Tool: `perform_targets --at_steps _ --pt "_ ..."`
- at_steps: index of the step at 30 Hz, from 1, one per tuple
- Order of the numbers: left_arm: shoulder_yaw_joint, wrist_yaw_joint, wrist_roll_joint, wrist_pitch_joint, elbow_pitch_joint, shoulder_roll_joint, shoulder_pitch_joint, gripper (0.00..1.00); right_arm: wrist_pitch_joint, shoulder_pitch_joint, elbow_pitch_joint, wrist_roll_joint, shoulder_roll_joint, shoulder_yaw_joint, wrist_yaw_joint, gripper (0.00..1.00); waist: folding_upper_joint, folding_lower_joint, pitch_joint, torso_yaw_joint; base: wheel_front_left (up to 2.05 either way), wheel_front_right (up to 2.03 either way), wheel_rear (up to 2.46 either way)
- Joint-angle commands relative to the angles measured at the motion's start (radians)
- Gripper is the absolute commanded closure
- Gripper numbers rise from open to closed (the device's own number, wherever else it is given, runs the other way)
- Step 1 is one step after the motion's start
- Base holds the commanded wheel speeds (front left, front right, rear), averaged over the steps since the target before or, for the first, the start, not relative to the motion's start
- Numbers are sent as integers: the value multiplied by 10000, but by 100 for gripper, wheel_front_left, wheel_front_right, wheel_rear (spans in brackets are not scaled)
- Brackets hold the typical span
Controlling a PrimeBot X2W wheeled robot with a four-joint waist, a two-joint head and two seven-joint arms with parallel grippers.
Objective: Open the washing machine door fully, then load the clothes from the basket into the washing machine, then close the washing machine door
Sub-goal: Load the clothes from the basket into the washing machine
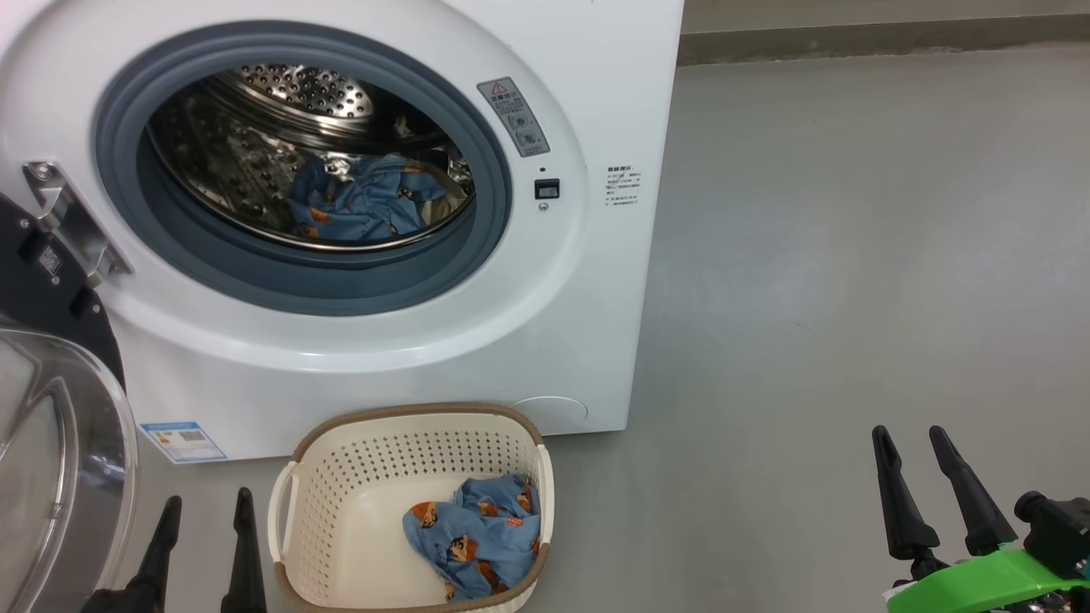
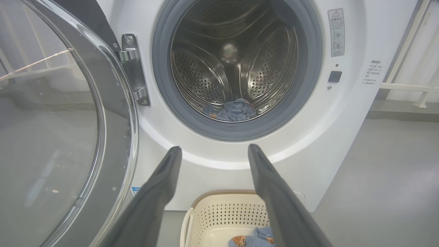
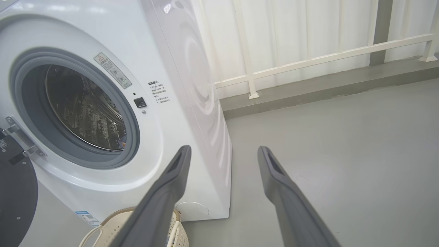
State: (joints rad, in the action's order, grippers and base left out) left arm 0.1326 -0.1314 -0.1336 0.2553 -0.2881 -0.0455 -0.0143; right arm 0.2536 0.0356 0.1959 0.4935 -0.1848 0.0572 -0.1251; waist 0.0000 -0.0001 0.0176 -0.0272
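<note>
The washing machine [image 1: 545, 340] stands with its door [image 1: 51, 443] swung wide open to the left, glass bowl facing out. Blue printed clothes [image 1: 366, 200] lie in the steel drum. The cream basket [image 1: 324, 511] sits on the floor before the machine with one blue printed garment [image 1: 481, 532] in its right half. My left gripper [image 1: 207, 504] is open and empty, just left of the basket. My right gripper [image 1: 911, 438] is open and empty over bare floor, far right. The left wrist view looks past my left gripper [image 2: 212, 151] into the drum, over the basket [image 2: 226, 216].
A grey floor [image 1: 851, 238] stretches to the right of the machine. A kerb and a white railing [image 3: 308, 61] run along the back wall. The open door [image 2: 51, 137] stands close on the left of my left arm.
</note>
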Motion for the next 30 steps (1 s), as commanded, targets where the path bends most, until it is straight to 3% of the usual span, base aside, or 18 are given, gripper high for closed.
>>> perform_targets --at_steps 1,16,30 --pt "308 8 -39 65 341 -126 -104 0 82 44 -267 52 -160 126 -56 0 0 1 2 22 0 0 0" --pt "340 8 -75 65 362 -78 -163 0 82 -29 -327 51 -140 125 -56 0 0 1 203 39 0 0 0" --pt "-405 8 -445 65 -640 -55 -1317 0 82 -826 -566 -79 -65 55 -56 0 0 1 2118 -65 0 0 0"
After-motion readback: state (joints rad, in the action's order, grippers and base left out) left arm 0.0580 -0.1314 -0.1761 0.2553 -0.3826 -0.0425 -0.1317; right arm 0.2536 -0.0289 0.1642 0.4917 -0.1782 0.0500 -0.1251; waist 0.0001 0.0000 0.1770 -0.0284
